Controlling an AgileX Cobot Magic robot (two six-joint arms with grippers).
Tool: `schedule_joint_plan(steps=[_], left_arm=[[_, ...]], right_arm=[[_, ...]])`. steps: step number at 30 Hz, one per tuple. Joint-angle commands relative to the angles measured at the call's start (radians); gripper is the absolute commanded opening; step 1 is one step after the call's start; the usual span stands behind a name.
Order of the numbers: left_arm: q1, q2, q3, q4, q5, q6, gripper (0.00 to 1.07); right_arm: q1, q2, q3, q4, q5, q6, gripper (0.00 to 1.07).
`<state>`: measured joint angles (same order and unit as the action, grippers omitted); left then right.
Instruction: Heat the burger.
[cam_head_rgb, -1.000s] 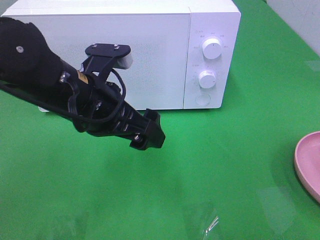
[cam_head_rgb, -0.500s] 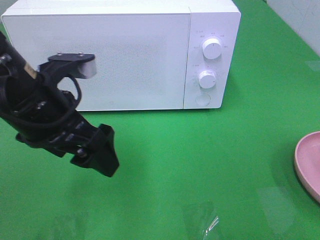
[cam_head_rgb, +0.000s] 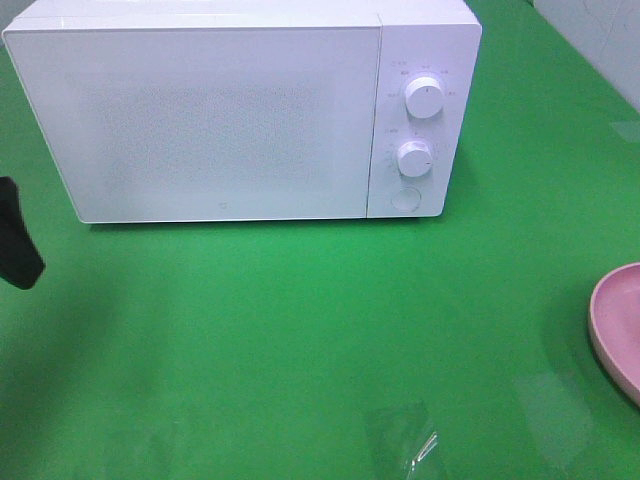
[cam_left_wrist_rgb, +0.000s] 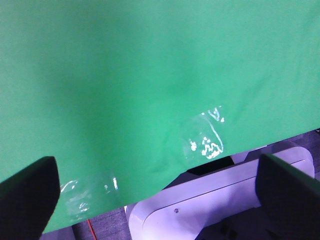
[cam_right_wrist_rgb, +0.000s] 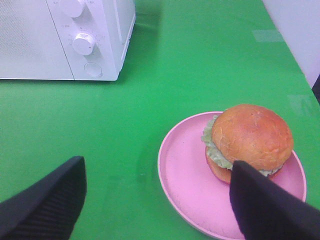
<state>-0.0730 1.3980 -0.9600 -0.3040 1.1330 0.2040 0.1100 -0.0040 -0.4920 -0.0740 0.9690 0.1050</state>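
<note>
Green table (cam_head_rgb: 300, 340), high view: white microwave (cam_head_rgb: 240, 110) far, door shut; pink plate (cam_head_rgb: 615, 330) at right edge. Left wrist: left gripper (cam_left_wrist_rgb: 160, 195) jaws wide apart over bare cloth. Right wrist: right gripper (cam_right_wrist_rgb: 160, 200) jaws apart, empty; burger (cam_right_wrist_rgb: 248, 141) sits on plate.

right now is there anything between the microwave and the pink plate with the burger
Nothing: in the right wrist view only bare green cloth lies between the microwave and the pink plate holding the burger.

place: lab test bench | cues: green cloth table (cam_head_rgb: 300, 340), lone white microwave (cam_head_rgb: 240, 110)
</note>
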Motion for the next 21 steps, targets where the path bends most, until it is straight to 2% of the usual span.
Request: schedule_joint_plan(steps=[1,2,4,9,13,18,21], left_arm=[[0.033,-0.017,0.002,0.018,0.04,0.01,0.99],[0.033,-0.017,0.002,0.018,0.04,0.01,0.99],[0.096,-0.1,0.027,0.091,0.079,0.015,0.99],[0.103,-0.181,0.071,0.099,0.052,0.0,0.99],[0.103,-0.372,0.199,0.119,-0.01,-0.017,0.99],[0.103,-0.473,0.256,0.137,-0.034,-0.017,0.99],[0.103,-0.587,0.323,0.158,-0.07,-0.017,0.99]], right_arm=[[-0.005,-0.027,-0.001,0.001,-0.008,-0.001,0.76],[-0.005,-0.027,-0.001,0.001,-0.008,-0.001,0.76],[-0.005,-0.027,-0.001,0.001,-0.008,-0.001,0.76],[-0.005,-0.027,-0.001,0.001,-0.008,-0.001,0.76],[-0.005,-0.027,-0.001,0.001,-0.008,-0.001,0.76],[-0.005,-0.027,-0.001,0.001,-0.008,-0.001,0.76],[-0.005,-0.027,-0.001,0.001,-0.008,-0.001,0.76]])
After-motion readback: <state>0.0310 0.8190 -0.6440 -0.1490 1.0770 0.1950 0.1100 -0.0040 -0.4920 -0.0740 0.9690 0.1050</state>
